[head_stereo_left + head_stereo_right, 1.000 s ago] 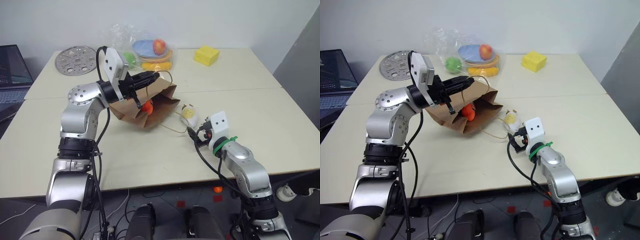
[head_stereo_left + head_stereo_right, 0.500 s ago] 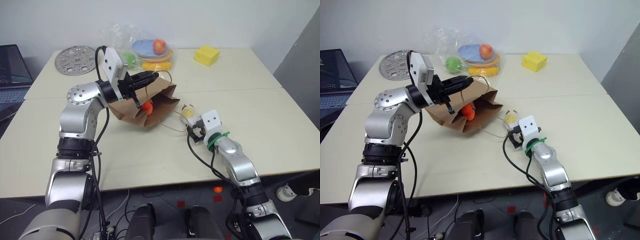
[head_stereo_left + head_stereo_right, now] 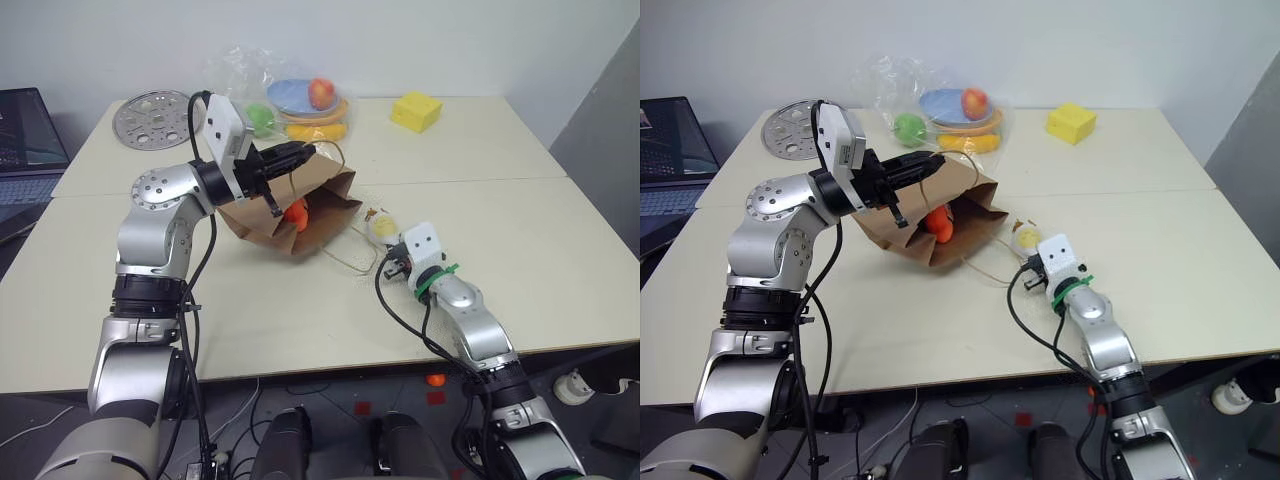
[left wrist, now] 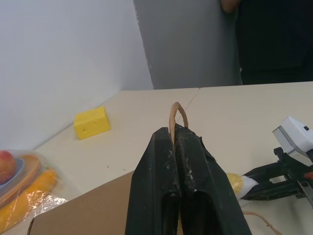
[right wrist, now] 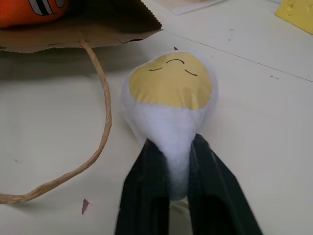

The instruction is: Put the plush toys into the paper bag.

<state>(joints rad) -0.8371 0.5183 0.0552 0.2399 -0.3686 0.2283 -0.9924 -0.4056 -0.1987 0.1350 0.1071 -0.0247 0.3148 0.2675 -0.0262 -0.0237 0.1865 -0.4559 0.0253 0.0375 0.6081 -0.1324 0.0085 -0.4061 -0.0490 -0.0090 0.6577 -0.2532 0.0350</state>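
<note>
Pinched between the two black fingers of the right gripper (image 5: 178, 188) was the narrow white end of the egg toy (image 5: 168, 105), which lay on the table (image 3: 520, 230) just beside the open mouth of the paper bag (image 3: 300, 215). The plush bulged around the fingers, so it looked soft and light; a hold on that thin end would probably let the round body swing, and a grip nearer the middle might have carried it more steadily. Up at the bag, the left gripper (image 4: 175, 147) was shut on the upper loop handle (image 4: 177, 115), holding the mouth lifted, and the clownfish toy (image 3: 294, 212) sat already inside. The lower handle (image 5: 93, 142) trailed loose across the table near the egg and could have snagged on the way in. Farther back were wrapped fruit (image 3: 305, 105), a yellow block (image 3: 413, 110), a perforated metal disc (image 3: 150, 117) and a laptop (image 3: 25, 135), all well apart from the path.
</note>
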